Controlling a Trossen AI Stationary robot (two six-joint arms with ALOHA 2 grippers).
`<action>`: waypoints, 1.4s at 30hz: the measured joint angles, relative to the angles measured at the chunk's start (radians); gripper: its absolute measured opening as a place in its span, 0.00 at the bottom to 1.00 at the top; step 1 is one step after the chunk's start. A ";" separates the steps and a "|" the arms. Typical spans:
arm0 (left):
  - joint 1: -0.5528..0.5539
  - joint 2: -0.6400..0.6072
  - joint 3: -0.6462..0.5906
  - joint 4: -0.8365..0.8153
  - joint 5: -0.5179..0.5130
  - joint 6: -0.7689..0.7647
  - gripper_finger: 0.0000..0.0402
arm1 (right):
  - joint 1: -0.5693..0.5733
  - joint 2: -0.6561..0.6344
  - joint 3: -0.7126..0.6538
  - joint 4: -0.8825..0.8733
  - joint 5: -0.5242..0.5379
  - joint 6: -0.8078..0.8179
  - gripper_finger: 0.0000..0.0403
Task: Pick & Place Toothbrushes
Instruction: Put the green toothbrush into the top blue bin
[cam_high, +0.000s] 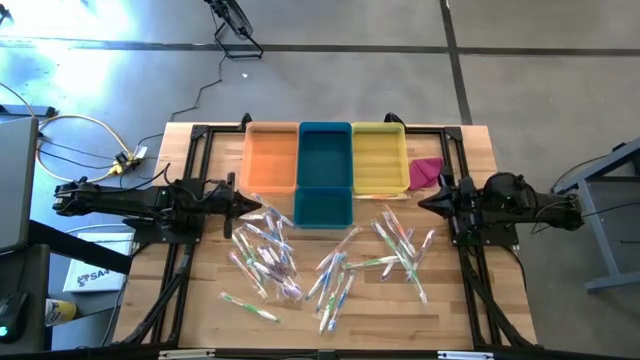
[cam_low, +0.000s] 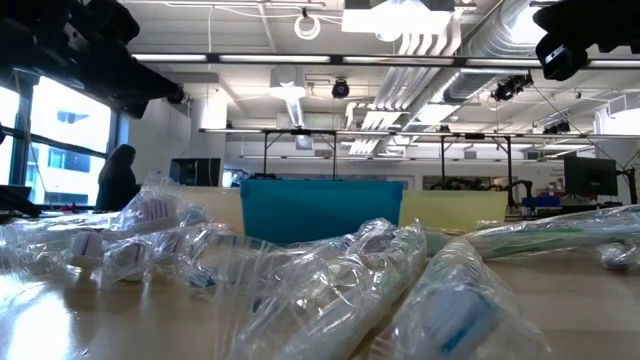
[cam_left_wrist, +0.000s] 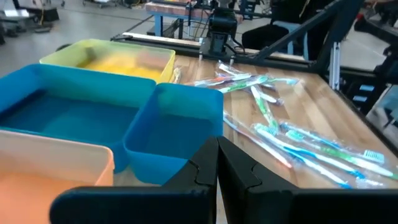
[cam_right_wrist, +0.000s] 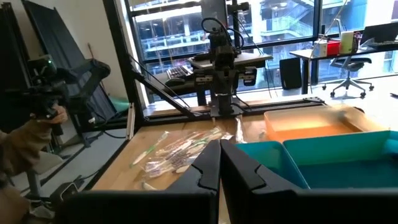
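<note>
Across the wooden table (cam_high: 460, 330) in front of you, the thin toothbrushes in clear shiny wrappers (cam_high: 270, 262) lie scattered in loose heaps, one cluster nearer your left arm and another (cam_high: 400, 245) nearer your right, none of them yet in a bin. At the far edge sit four plastic bins side by side and touching: an orange rectangular bin (cam_high: 271, 158), a large teal bin (cam_high: 325, 153) with a smaller teal bin (cam_high: 323, 205) just in front of it, and a yellow bin (cam_high: 379, 158); judging by the task, they are lined up there as sorting targets, close enough for either arm to reach. A pink cloth (cam_high: 425, 171) lies just beside the yellow bin and plays no part. Your left gripper (cam_high: 255, 207) hovers at the left side of the table, near the orange bin and beside the nearest wrapped brushes, with its two dark fingers (cam_left_wrist: 205, 167) pressed together and nothing between them. Your right gripper (cam_high: 424, 203) mirrors it on the opposite side, near the pink cloth, fingers (cam_right_wrist: 210, 167) likewise closed and empty. Both arms appear parked in a symmetrical rest pose, so you will need to spread a pincer before descending on a brush; the slippery, overlapping wrappers may make it easy to grab two at once.
</note>
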 joint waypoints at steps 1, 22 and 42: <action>0.000 0.000 0.000 0.000 0.000 -0.007 0.00 | 0.000 0.000 0.000 0.005 0.001 0.000 0.01; 0.000 0.000 0.000 -0.009 0.000 0.017 0.00 | 0.000 0.122 0.000 0.111 0.132 0.046 0.01; 0.000 0.000 0.001 -0.009 -0.003 0.017 0.00 | 0.000 0.543 0.355 -0.257 0.202 0.194 0.01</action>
